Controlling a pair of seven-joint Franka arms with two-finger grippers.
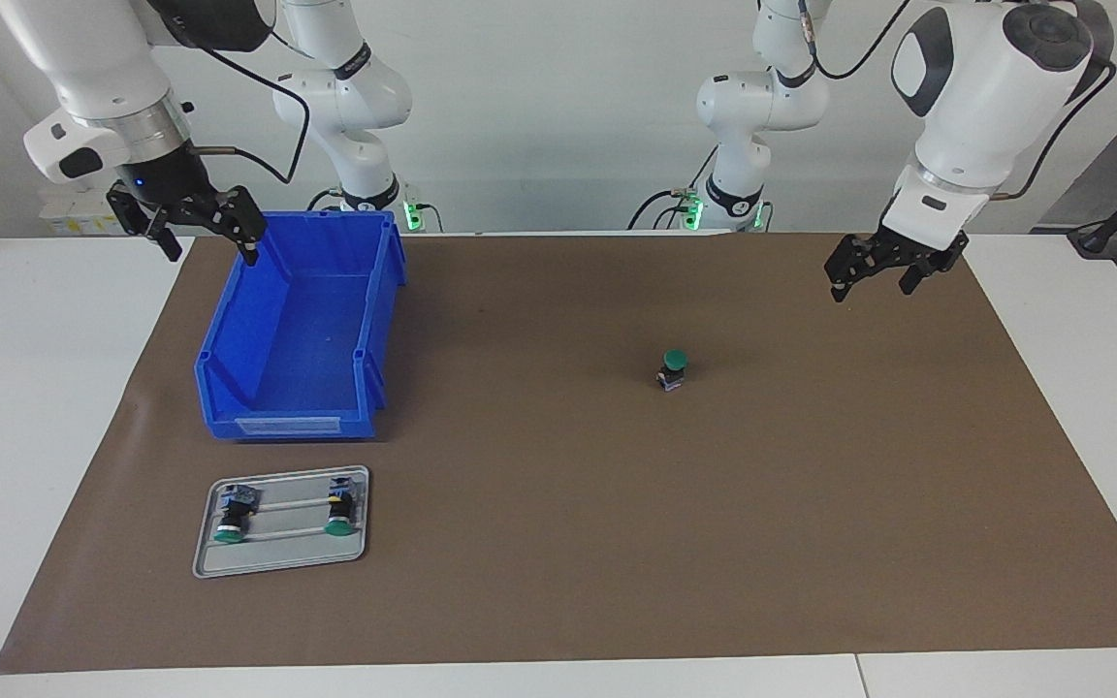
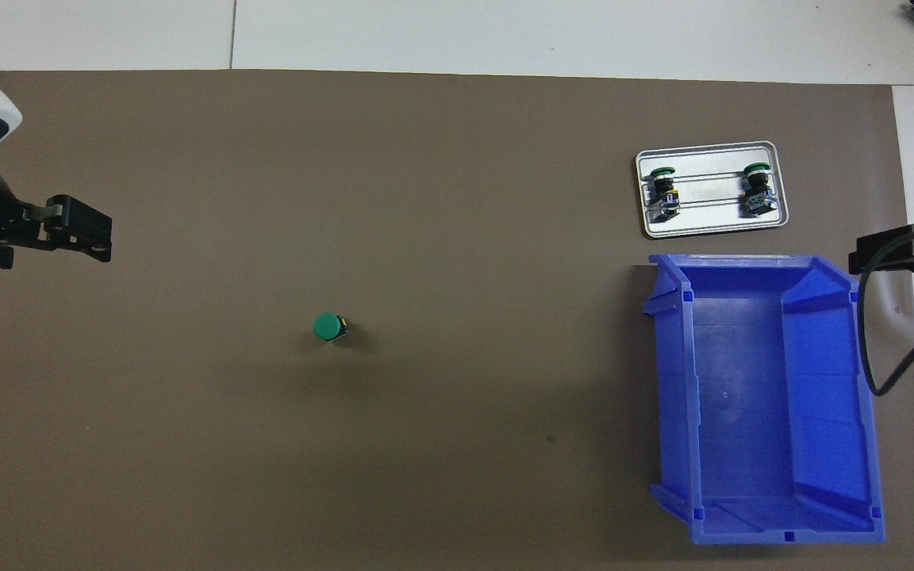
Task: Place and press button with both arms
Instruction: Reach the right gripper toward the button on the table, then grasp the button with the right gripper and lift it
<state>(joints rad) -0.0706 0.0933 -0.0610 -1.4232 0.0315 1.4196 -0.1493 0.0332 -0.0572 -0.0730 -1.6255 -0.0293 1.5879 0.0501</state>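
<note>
1. Standing upright on the brown mat is the green-capped, black-bodied push-button (image 1: 675, 369), toward the left arm's end, touched by nothing.
2. Left gripper (image 1: 877, 272) is seen raised over the mat's edge, fingers spread wide, empty.
3. Right gripper (image 1: 198, 225) is held over the blue plastic bin (image 1: 258, 388), also wide and empty.
4. Grasping is judged next: the cap should be met squarely from above, lest the stubby body be tipped.
5. Grey metal tray (image 1: 282, 557) with two like buttons lies well apart; nothing obstructs.

Green-capped button (image 1: 675, 369) – black body; blue bin (image 1: 302, 330); grey tray (image 1: 282, 553); brown mat (image 1: 617, 543)
</note>
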